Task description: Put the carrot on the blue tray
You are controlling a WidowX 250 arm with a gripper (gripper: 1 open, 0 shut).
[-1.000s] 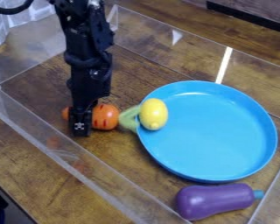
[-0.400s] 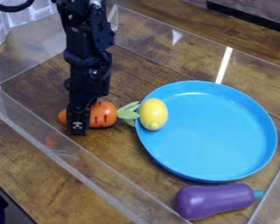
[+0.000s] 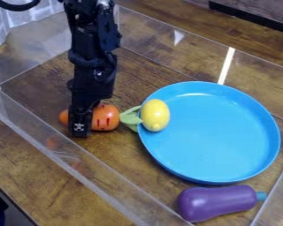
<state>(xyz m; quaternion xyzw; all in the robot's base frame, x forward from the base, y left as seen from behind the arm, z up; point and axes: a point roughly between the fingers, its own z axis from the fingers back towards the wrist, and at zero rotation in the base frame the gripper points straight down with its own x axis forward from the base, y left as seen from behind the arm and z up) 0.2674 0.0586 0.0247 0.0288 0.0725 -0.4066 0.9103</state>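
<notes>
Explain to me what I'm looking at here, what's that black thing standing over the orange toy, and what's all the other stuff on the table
The black thing is a robot arm reaching down from above. Its tip, the end effector, works like a two-fingered hand. There is only one picture of this moment, taken by a camera that looks down at the table from the side.

The end effector points straight down with its fingers on either side of the carrot, an orange toy with a light green leafy top. The fingers look closed on it, and the carrot lies on the wooden table, not yet lifted.

To the right is the blue tray, a large round plate. A yellow lemon sits at its left edge, next to the carrot's leaves. A purple eggplant lies on the table in front of the tray. Clear plastic walls surround the work area.
</notes>
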